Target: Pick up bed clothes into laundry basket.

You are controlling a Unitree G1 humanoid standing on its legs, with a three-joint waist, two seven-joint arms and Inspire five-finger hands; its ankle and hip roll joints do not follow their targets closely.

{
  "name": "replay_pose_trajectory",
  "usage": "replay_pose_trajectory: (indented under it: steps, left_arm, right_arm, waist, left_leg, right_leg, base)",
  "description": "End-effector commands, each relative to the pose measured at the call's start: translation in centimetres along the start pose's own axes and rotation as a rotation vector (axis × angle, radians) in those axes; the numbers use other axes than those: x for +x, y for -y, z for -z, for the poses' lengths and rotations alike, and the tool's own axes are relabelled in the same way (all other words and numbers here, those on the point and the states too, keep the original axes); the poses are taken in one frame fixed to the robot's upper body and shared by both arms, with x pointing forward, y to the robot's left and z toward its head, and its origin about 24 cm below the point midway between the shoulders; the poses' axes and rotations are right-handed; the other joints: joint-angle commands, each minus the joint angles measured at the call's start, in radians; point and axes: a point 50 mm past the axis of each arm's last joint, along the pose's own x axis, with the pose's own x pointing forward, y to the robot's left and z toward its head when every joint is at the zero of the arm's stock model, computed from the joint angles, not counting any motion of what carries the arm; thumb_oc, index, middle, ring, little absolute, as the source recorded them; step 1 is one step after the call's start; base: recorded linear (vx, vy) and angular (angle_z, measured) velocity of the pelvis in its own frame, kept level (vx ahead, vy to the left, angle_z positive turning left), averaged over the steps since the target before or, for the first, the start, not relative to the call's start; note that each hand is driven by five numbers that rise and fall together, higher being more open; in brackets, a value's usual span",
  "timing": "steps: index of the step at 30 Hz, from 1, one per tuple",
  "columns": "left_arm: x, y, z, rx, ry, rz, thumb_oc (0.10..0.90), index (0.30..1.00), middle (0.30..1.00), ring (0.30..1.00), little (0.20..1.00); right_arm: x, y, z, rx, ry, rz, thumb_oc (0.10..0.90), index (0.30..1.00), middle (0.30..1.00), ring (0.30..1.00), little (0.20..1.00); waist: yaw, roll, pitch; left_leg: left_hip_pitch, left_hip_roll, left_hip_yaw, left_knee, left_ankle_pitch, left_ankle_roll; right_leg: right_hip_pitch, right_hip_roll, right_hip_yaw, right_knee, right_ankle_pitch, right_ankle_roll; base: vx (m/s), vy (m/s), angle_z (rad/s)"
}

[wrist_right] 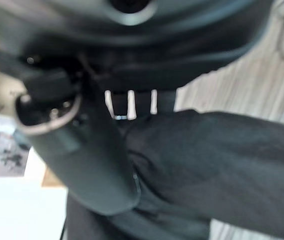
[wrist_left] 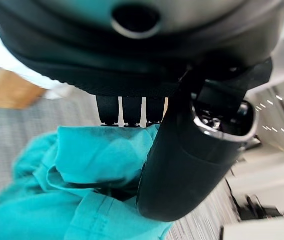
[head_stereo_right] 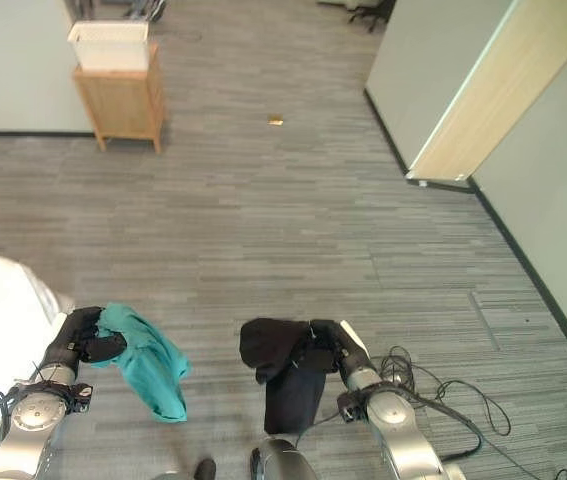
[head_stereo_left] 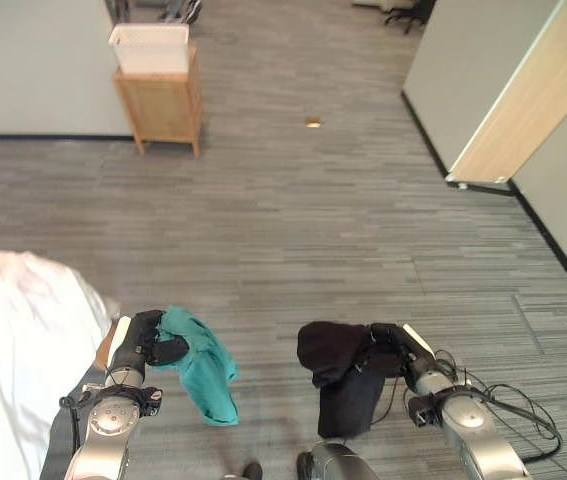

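Note:
A teal garment hangs from my left hand, whose fingers and thumb are curled round its top, as the left wrist view confirms with the cloth pinched under the thumb. A black garment droops from my right hand, shut on it; the right wrist view shows the dark cloth clamped by the thumb. Both garments hang above the grey floor. A white laundry basket sits on a small wooden cabinet far ahead to the left.
A bed with white sheets lies at the lower left beside my left arm. A pale wood panel stands at the right by a grey wall. A small tan object lies on the floor far ahead.

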Motion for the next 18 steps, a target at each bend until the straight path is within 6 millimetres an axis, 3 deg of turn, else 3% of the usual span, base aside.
replay_pose_trajectory:
  steps: [1,2,3,4,5,6,7,8,9,10,11,12,14,15,16,18]
  left_arm:
    - [0.7,-2.9,-7.0,0.007,0.349,-0.095,0.400,0.300,0.300,0.300,0.300]
    - [0.7,-2.9,-7.0,0.007,0.349,-0.095,0.400,0.300,0.300,0.300,0.300]
    - [1.0,-3.1,-7.1,0.020,0.344,-0.113,0.400,0.300,0.300,0.300,0.300]
    - [1.0,-3.2,-7.1,0.021,0.344,-0.113,0.400,0.300,0.300,0.300,0.300]
    - [0.9,-3.2,-6.6,0.026,0.325,-0.116,0.400,0.300,0.300,0.300,0.300]
    - [0.9,-3.2,-6.6,0.026,0.326,-0.117,0.400,0.300,0.300,0.300,0.300]
    - [1.0,-2.9,-6.4,0.017,0.314,-0.106,0.400,0.300,0.300,0.300,0.300]
    - [1.1,-2.9,-6.5,0.005,0.312,-0.105,0.400,0.300,0.300,0.300,0.300]
    - [1.1,-2.7,-6.6,-0.007,0.315,-0.093,0.400,0.300,0.300,0.300,0.300]
    - [1.3,-2.3,-6.8,-0.017,0.318,-0.090,0.400,0.300,0.300,0.300,0.300]
    - [1.4,-2.2,-6.8,-0.017,0.319,-0.090,0.400,0.300,0.300,0.300,0.300]
    - [1.6,-1.9,-6.9,-0.023,0.316,-0.088,0.400,0.300,0.300,0.300,0.300]
    - [1.7,-1.6,-7.1,-0.018,0.318,-0.083,0.400,0.300,0.300,0.300,0.300]
    - [1.7,-1.6,-7.0,-0.016,0.315,-0.084,0.400,0.300,0.300,0.300,0.300]
    - [1.8,-1.7,-7.1,-0.005,0.318,-0.088,0.400,0.300,0.300,0.300,0.300]
    - [1.9,-1.4,-7.4,0.000,0.326,-0.082,0.400,0.300,0.300,0.300,0.300]
  right_arm:
    - [-0.2,2.9,-5.9,-0.050,0.312,0.106,0.400,0.300,0.300,0.300,0.300]
    - [-0.2,2.9,-5.9,-0.049,0.312,0.105,0.400,0.300,0.300,0.300,0.300]
    - [-0.5,3.6,-6.2,-0.079,0.311,0.127,0.400,0.300,0.300,0.300,0.300]
    - [-0.5,3.6,-6.2,-0.079,0.311,0.127,0.400,0.300,0.300,0.300,0.300]
    - [-0.5,3.4,-6.4,-0.077,0.321,0.112,0.400,0.300,0.300,0.300,0.300]
    - [-0.5,3.4,-6.4,-0.077,0.321,0.112,0.400,0.300,0.300,0.300,0.300]
    - [-0.4,3.6,-6.5,-0.087,0.321,0.114,0.400,0.300,0.300,0.300,0.300]
    - [-0.4,3.8,-6.8,-0.078,0.329,0.127,0.400,0.300,0.300,0.300,0.300]
    - [-0.4,4.0,-7.0,-0.042,0.347,0.137,0.400,0.300,0.300,0.300,0.300]
    - [-0.2,4.5,-6.9,-0.029,0.335,0.164,0.400,0.300,0.300,0.300,0.300]
    - [-0.2,4.5,-6.9,-0.028,0.336,0.166,0.400,0.300,0.300,0.300,0.300]
    - [-0.1,4.7,-6.9,-0.016,0.330,0.174,0.400,0.300,0.300,0.300,0.300]
    - [0.4,4.4,-7.4,0.027,0.348,0.152,0.400,0.300,0.300,0.300,0.300]
    - [0.7,4.2,-7.7,0.034,0.355,0.134,0.400,0.300,0.300,0.300,0.300]
    - [1.0,4.0,-8.4,0.019,0.379,0.109,0.400,0.300,0.300,0.300,0.300]
    - [1.8,2.8,-9.2,-0.005,0.391,0.048,0.400,0.300,0.300,0.300,0.300]
  waist:
    - [-0.046,0.001,-0.088]
    - [-0.046,0.008,-0.088]
    - [-0.070,-0.014,-0.095]
    - [-0.072,-0.008,-0.095]
    - [-0.063,-0.004,-0.103]
    - [-0.066,-0.010,-0.104]
    - [-0.062,-0.024,-0.107]
    - [-0.047,-0.043,-0.096]
    - [-0.020,-0.058,-0.073]
    - [0.030,-0.076,-0.053]
    - [0.031,-0.077,-0.054]
    - [0.049,-0.086,-0.055]
    - [0.084,-0.082,-0.067]
    - [0.106,-0.083,-0.075]
    - [0.118,-0.065,-0.089]
    - [0.154,-0.054,-0.115]
  left_leg:
    - [0.174,0.015,-0.126,-0.060,0.045,-0.046]
    - [0.180,0.022,-0.125,-0.062,0.039,-0.044]
    - [0.216,0.060,-0.150,-0.011,0.076,-0.090]
    - [0.217,0.066,-0.149,-0.007,0.069,-0.087]
    - [0.177,0.085,-0.131,0.169,0.220,-0.138]
    - [0.171,0.078,-0.134,0.171,0.224,-0.139]
    - [0.095,0.066,-0.106,0.349,0.329,-0.147]
    - [-0.007,0.061,-0.051,0.510,0.383,-0.147]
    - [-0.113,0.027,-0.030,0.674,0.356,-0.115]
    - [-0.257,-0.062,-0.003,0.836,0.267,-0.083]
    - [-0.263,-0.064,-0.002,0.838,0.271,-0.083]
    - [-0.341,-0.088,0.029,0.829,0.236,-0.067]
    - [-0.443,-0.111,0.062,0.702,0.224,-0.064]
    - [-0.455,-0.111,0.079,0.616,0.231,-0.065]
    - [-0.478,-0.098,0.076,0.479,0.252,-0.069]
    - [-0.451,-0.082,0.075,0.186,0.264,-0.070]
  right_leg:
    - [0.052,0.025,0.020,-0.392,0.172,-0.013]
    - [0.058,0.031,0.017,-0.392,0.164,-0.013]
    - [0.059,0.020,0.027,-0.569,0.271,0.010]
    - [0.064,0.024,0.023,-0.572,0.265,0.011]
    - [0.120,0.046,0.021,-0.561,0.249,-0.024]
    - [0.118,0.039,0.022,-0.564,0.254,-0.023]
    - [0.165,0.043,0.040,-0.565,0.240,-0.043]
    - [0.223,0.042,0.039,-0.574,0.222,-0.071]
    - [0.265,0.050,0.055,-0.575,0.203,-0.094]
    - [0.353,0.059,0.087,-0.588,0.167,-0.121]
    - [0.349,0.057,0.088,-0.590,0.170,-0.120]
    - [0.386,0.059,0.099,-0.593,0.154,-0.129]
    - [0.447,0.064,0.108,-0.598,0.126,-0.131]
    - [0.474,0.067,0.125,-0.603,0.113,-0.130]
    - [0.506,0.099,0.141,-0.609,0.093,-0.132]
    - [0.578,0.113,0.178,-0.614,0.046,-0.134]
  base:
    - [0.22,-0.067,0.10]
    - [0.78,-0.383,0.28]
    - [0.62,-0.302,0.30]
    - [0.92,-0.480,0.73]
    - [0.34,-0.166,0.81]
    - [0.51,-0.285,0.87]
    - [0.37,-0.287,0.36]
    - [0.55,-0.434,0.03]
    - [0.73,-0.526,0.05]
    - [0.53,-0.345,0.05]
    - [0.58,-0.288,0.00]
    - [0.42,-0.145,-0.28]
    - [0.64,-0.145,-0.24]
    - [0.68,-0.062,-0.14]
    - [0.76,-0.041,-0.29]
    - [0.84,-0.007,-0.55]
